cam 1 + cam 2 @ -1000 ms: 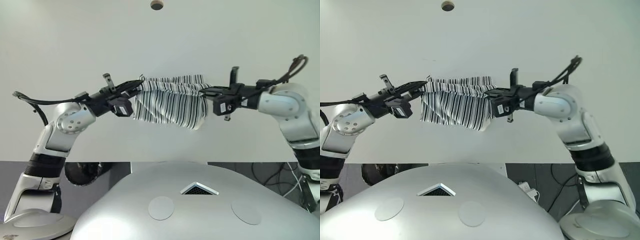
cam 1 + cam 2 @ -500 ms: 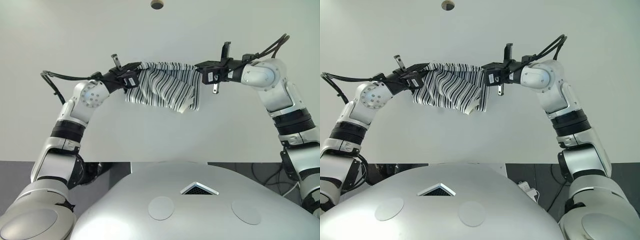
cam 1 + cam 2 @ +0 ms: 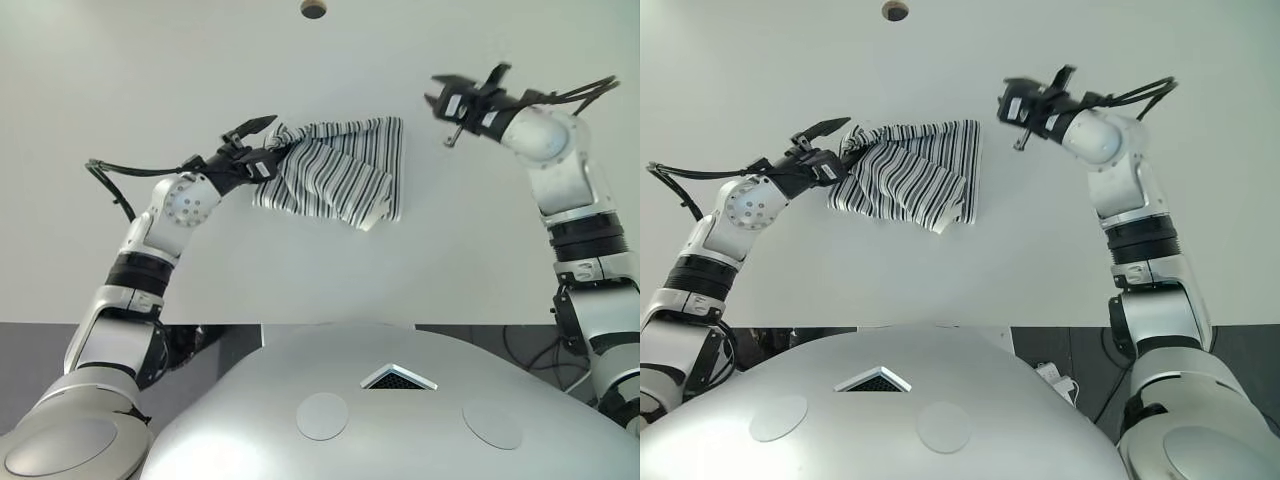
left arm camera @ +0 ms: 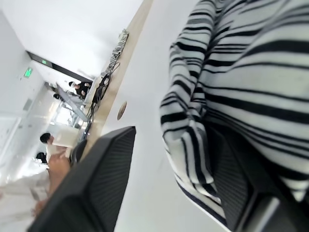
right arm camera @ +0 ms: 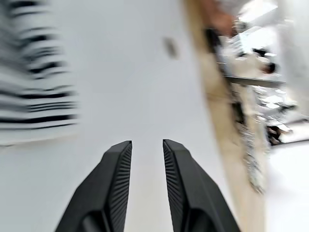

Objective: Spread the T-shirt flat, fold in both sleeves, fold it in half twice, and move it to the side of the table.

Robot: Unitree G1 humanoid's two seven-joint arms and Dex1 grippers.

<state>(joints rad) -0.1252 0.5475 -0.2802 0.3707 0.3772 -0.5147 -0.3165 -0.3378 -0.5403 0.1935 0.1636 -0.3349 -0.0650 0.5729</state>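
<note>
left arm: stretched forward over the desk [image 3: 300, 262], elbow bent, wrist at the left corner of the T-shirt [image 3: 340, 172].
left gripper [image 3: 268, 135]: released. My fingers [image 4: 91, 193] are spread wide in the left wrist view, and striped cloth drapes over the other one.
right arm: raised, forearm upright, wrist angled in toward the middle, well apart from the shirt.
right gripper [image 3: 432, 90]: released, holding nothing. My fingers [image 5: 116, 183] are parallel with a narrow gap and bare desk beyond it.
T-shirt: black-and-white stripes, bunched and folded over itself on the far part of the desk. Its left corner is at my left gripper and its right edge lies free.
other: small round cap [image 3: 313, 9] in the desk at the far edge.
writing: green sign [image 4: 28, 72] in the room behind, too small to read.
change: half a second ago both grippers pinched the shirt's top corners with the cloth hanging between them. Now both have let go, my right arm has swung up and outward, and the shirt lies on the desk.
</note>
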